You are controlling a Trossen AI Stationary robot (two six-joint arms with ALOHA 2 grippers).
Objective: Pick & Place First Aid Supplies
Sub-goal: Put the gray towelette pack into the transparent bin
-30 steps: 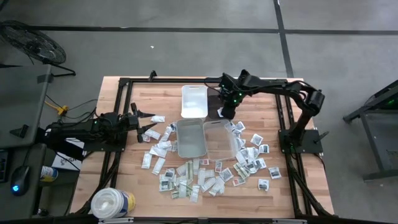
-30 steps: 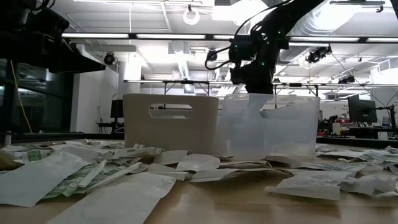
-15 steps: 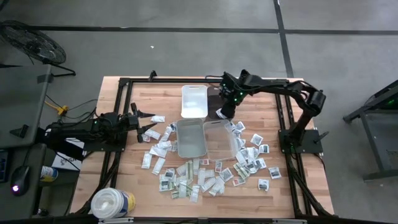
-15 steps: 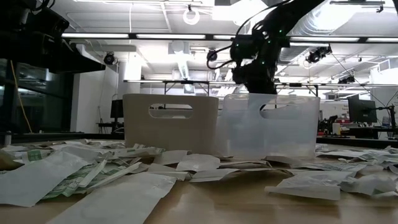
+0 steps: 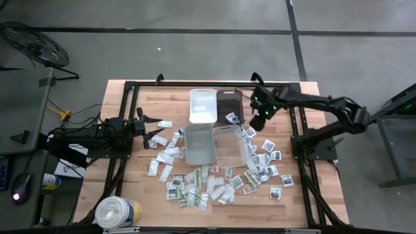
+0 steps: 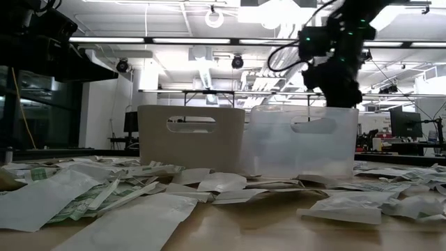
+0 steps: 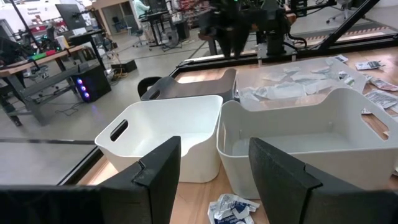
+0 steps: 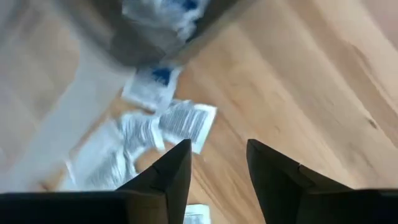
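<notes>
Several small white and greenish first aid packets [image 5: 209, 185] lie flat on the wooden table, around the near sides of two bins. One white packet [image 5: 231, 117] lies in the dark bin [image 5: 229, 99] at the far middle. My right gripper [image 5: 257, 122] hovers open just right of that bin, over loose packets [image 8: 185, 122], with nothing between its fingers. My left gripper [image 5: 158, 129] waits open near the table's left edge, level, facing the bins, and holds nothing.
A white bin [image 5: 202, 105] stands left of the dark one. A pale bin [image 5: 199, 144] and a clear bin [image 5: 231, 144] stand side by side at mid table. A big white round tub [image 5: 117, 212] sits at the near left corner. A black frame [image 5: 130, 91] borders the table.
My right gripper has swung from above the dark bin toward the table's right edge. The bin, hidden by the arm before, now shows with a white packet lying in it.
</notes>
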